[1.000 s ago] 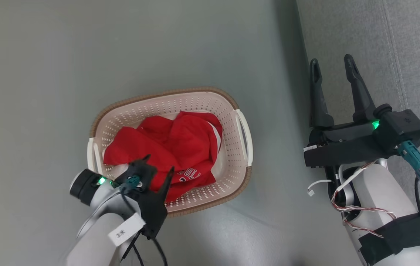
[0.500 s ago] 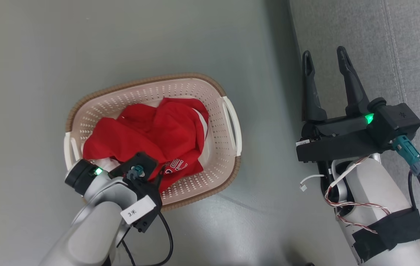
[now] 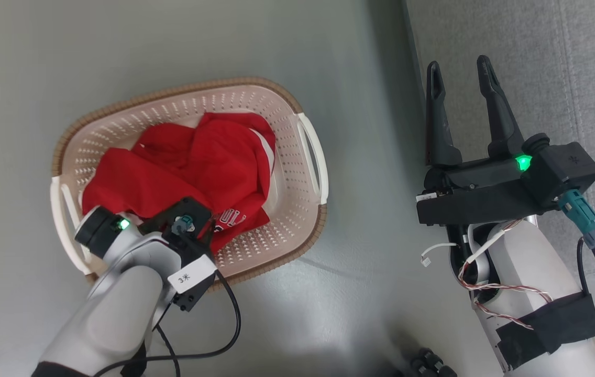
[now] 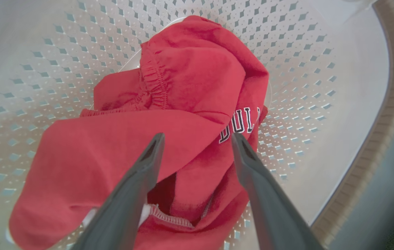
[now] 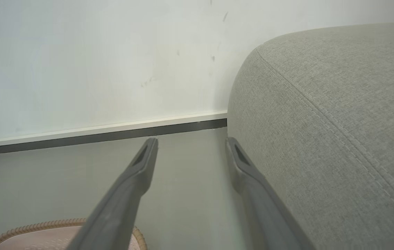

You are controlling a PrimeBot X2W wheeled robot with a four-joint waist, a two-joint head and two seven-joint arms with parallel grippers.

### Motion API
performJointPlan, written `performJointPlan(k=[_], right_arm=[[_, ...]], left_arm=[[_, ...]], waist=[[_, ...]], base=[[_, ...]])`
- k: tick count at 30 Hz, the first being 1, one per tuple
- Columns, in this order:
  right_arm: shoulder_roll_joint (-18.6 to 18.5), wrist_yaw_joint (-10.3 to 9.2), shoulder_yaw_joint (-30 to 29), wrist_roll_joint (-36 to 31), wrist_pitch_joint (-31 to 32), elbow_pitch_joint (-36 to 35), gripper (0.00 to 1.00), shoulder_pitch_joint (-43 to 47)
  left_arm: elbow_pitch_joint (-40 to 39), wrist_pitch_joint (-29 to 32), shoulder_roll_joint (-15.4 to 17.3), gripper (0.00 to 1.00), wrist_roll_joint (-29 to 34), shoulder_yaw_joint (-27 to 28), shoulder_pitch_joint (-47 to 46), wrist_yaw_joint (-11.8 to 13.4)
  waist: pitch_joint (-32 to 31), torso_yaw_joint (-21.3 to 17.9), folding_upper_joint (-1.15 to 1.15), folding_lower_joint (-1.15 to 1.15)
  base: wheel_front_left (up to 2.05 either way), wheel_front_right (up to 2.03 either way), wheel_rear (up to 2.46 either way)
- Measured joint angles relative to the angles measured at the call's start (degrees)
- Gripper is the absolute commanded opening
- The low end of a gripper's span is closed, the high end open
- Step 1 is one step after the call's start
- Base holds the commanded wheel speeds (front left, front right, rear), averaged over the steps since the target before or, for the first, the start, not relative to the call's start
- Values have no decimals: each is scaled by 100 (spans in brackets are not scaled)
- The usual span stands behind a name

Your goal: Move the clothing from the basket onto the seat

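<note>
Your left end effector hangs spread wide over the red clothes, which lie heaped inside the basket on the floor; nothing is pinched yet. The right end effector is also spread and empty, just beside the edge of the sofa.

Watch for a shallow grab: if the fingers close on the top fold alone, the soft cloth may slide out on the way to the sofa. Go too deep and a fingertip could catch in the basket's holes and drag the basket along. If two pieces come up together, the loose one may drop on the floor.

Count: one basket, one sofa, two end effectors. The heap looks like two garments, one with an elastic band and one lettered, though you cannot separate them for sure.
</note>
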Motion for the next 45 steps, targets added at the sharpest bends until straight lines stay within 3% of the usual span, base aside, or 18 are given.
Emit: performJointPlan(k=[8,18,20,21,22,23,32,45], right_arm=[[37,0,-15,0,-14,-38,100,-6],[69,-1,-20,7,-16,-131,100,-24],[70,-1,-24,7,-16,-130,100,-25],[73,-1,-23,7,-16,-131,100,-27],[76,-1,-23,7,-16,-133,100,-29],[76,-1,-23,7,-16,-133,100,-30],[85,-7,-30,8,-16,-119,100,-65],[88,-8,-147,0,-16,31,100,-68]], left_arm=[[325,0,66,100,237,-143,-249,8],[840,185,143,100,689,-398,-670,320],[894,201,136,41,705,-426,-696,367],[922,201,132,26,726,-430,-703,376],[960,201,127,26,730,-431,-712,404],[1000,201,129,0,740,-446,-726,420],[1248,163,89,0,781,-470,-856,522],[1369,-358,-319,0,536,-305,-855,510]], waist=[[207,-66,0,0],[423,-109,0,-1],[433,-114,0,-1],[437,-115,0,-1],[441,-116,0,-1],[445,-118,0,-1],[448,-116,0,-1],[138,51,0,-1]], base=[[0,0,0],[0,0,0],[0,0,0],[0,0,0],[0,0,0],[0,0,0],[0,0,0],[0,0,0]])
